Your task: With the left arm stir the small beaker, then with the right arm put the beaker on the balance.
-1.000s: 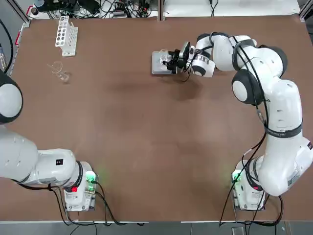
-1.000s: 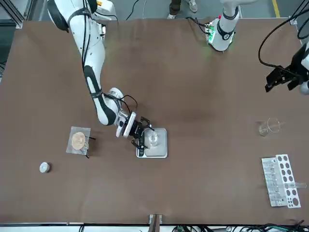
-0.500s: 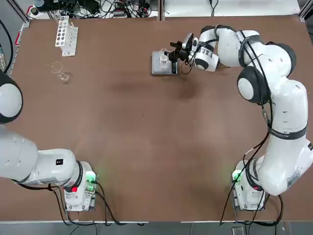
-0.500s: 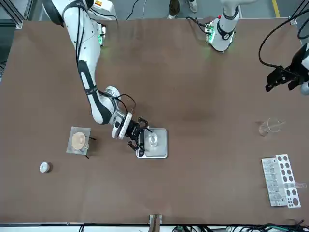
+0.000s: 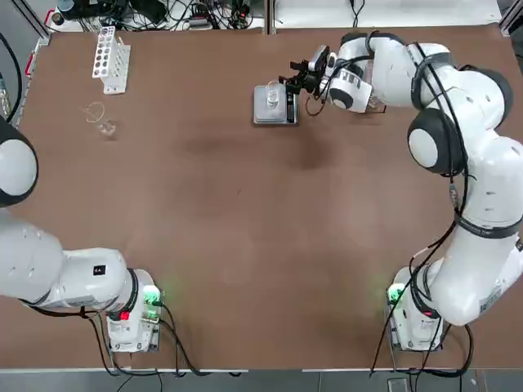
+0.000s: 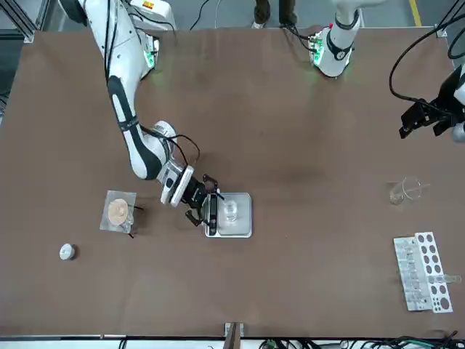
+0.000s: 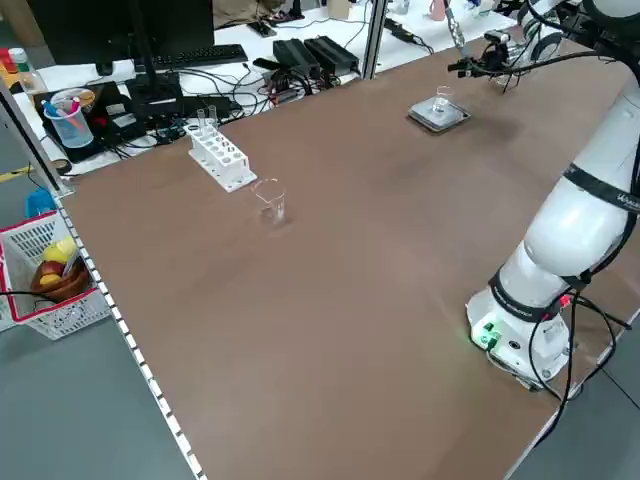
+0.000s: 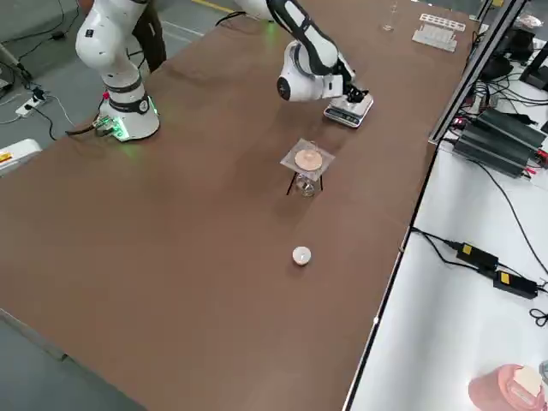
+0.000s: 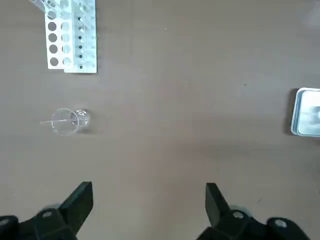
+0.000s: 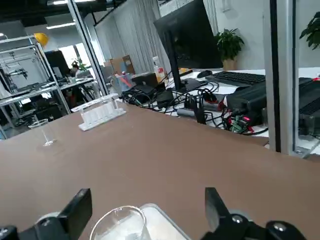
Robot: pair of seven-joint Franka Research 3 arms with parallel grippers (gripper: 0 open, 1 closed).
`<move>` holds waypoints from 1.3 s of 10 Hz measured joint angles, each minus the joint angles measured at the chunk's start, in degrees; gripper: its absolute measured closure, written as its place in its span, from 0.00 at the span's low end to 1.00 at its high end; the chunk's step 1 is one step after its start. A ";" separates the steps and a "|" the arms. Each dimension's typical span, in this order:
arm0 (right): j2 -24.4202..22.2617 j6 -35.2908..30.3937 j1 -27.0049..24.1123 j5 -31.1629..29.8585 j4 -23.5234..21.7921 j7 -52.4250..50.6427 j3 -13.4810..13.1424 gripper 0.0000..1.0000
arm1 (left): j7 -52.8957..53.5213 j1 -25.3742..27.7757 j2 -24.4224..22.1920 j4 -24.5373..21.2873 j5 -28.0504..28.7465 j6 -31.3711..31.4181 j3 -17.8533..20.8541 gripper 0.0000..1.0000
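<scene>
Small beaker (image 6: 230, 210) on balance (image 6: 243, 225), right gripper (image 6: 203, 200) open beside it

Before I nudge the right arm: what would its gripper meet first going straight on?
Probably the small beaker on the balance, just ahead of the open right gripper; height is unclear.

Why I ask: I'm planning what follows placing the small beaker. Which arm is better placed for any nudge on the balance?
Right, I'd say: its open gripper is beside the small beaker on the balance. The left gripper hangs open, far off.
</scene>
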 joint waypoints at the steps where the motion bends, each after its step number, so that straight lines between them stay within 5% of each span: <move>1: -0.84 1.82 0.02 -0.77 -0.05 -0.04 0.28 0.00 | 0.00 0.00 0.00 0.00 0.00 0.00 0.00 0.00; 5: -4.77 10.26 0.02 -16.48 -0.10 7.59 0.41 0.00 | 0.00 0.00 0.00 0.00 0.00 0.00 0.00 0.00; 13: -9.90 18.85 0.46 -51.96 0.25 50.22 0.37 0.00 | 0.00 0.01 0.00 0.00 0.00 0.00 0.00 0.00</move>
